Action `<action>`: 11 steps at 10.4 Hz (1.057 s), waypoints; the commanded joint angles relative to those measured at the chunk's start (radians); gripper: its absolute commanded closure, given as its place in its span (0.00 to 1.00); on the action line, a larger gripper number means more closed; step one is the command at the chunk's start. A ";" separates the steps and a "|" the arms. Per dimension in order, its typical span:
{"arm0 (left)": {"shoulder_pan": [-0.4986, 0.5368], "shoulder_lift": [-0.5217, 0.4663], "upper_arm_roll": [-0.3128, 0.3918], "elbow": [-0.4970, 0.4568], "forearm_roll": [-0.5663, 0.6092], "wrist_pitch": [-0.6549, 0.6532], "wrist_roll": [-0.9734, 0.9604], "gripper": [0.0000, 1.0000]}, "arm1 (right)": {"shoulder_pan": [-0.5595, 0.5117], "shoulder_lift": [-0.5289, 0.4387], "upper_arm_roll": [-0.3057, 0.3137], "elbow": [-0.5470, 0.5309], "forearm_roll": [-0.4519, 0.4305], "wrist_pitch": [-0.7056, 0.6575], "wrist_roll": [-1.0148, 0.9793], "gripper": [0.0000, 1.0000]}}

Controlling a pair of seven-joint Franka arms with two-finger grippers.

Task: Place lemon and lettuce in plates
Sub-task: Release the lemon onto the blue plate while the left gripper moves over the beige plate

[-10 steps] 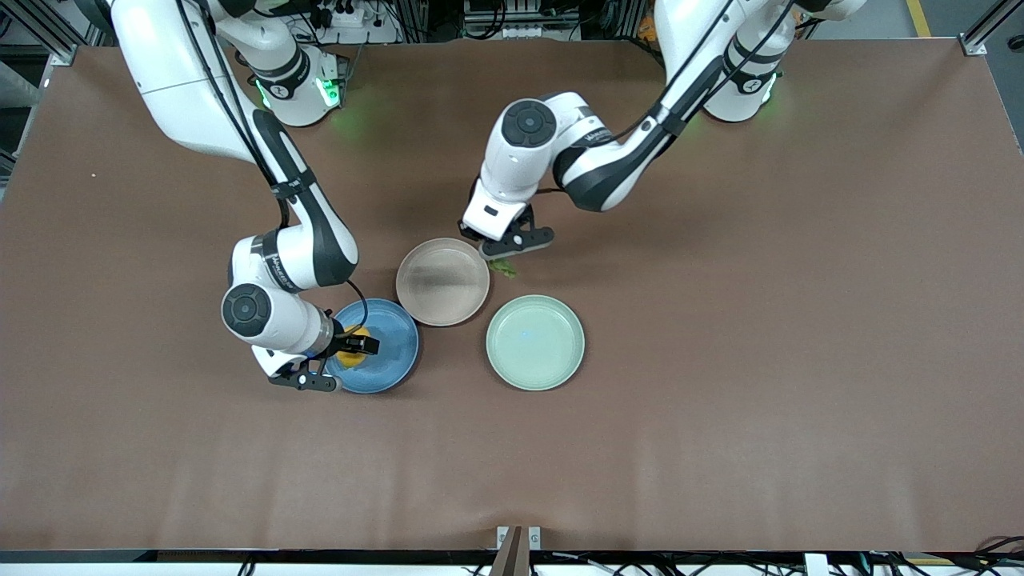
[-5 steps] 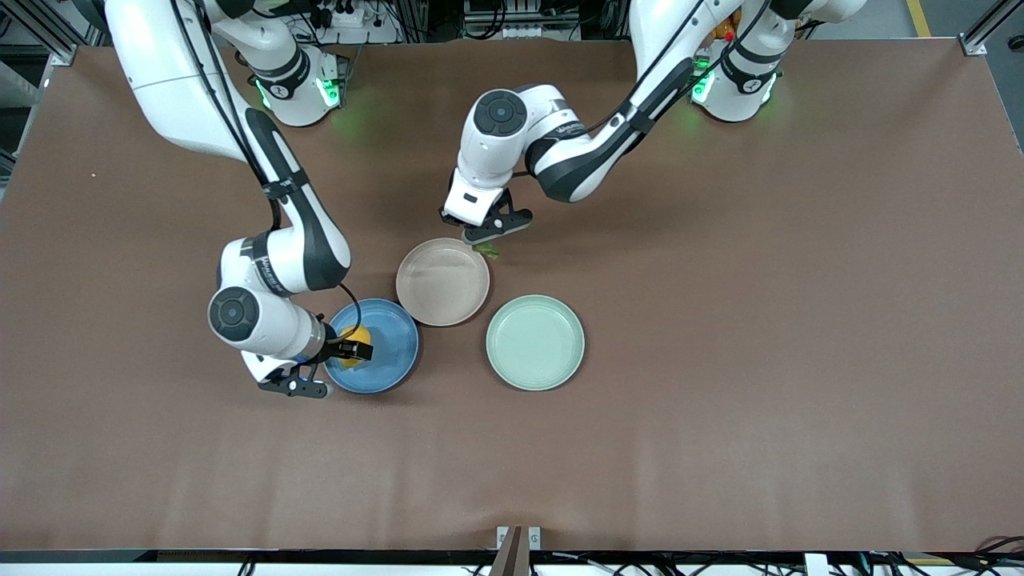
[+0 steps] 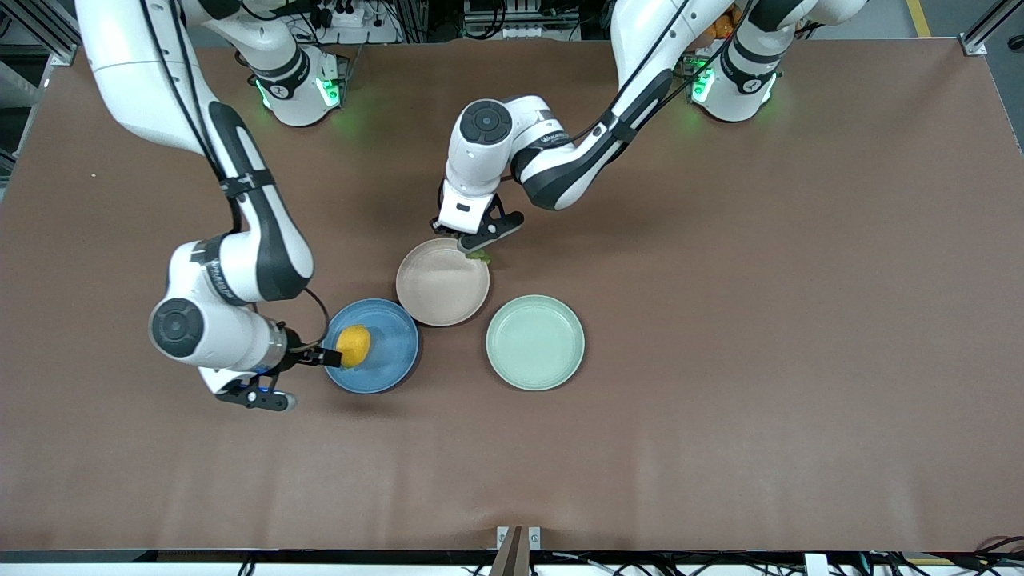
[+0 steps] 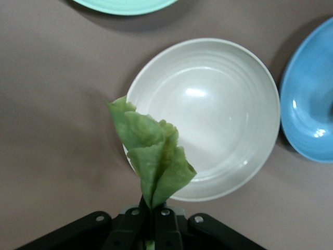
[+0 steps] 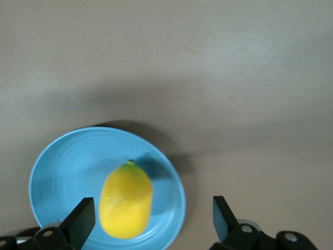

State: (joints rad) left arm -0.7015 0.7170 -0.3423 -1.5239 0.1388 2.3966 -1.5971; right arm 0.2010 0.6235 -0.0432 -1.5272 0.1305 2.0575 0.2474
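The yellow lemon (image 3: 353,346) (image 5: 126,200) lies in the blue plate (image 3: 394,352) (image 5: 62,166). My right gripper (image 3: 322,358) (image 5: 152,216) stands open and empty just off that plate's rim, at the right arm's end of it, clear of the lemon. My left gripper (image 3: 472,243) (image 4: 153,211) is shut on the stem end of the green lettuce (image 3: 480,255) (image 4: 153,156). The leaf hangs over the rim of the beige-pink plate (image 3: 442,282) (image 4: 223,104), which holds nothing.
A pale mint-green plate (image 3: 535,342) (image 4: 125,4) sits beside the beige one, toward the left arm's end and nearer the front camera. The three plates lie close together mid-table on a brown mat (image 3: 760,320). Bare mat surrounds them.
My right gripper has drawn back from around the lemon, toward the right arm's end, leaving it in the blue plate. My left gripper has carried the lettuce over to the beige plate's rim.
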 commanded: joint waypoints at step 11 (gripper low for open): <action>-0.355 0.101 0.337 0.090 0.065 0.095 -0.191 1.00 | -0.157 -0.139 0.005 0.030 -0.012 -0.210 -0.172 0.00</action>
State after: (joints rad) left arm -0.9962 0.7927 -0.0614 -1.4587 0.1684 2.4733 -1.7386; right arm 0.0609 0.4955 -0.0490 -1.5137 0.1297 1.8864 0.0842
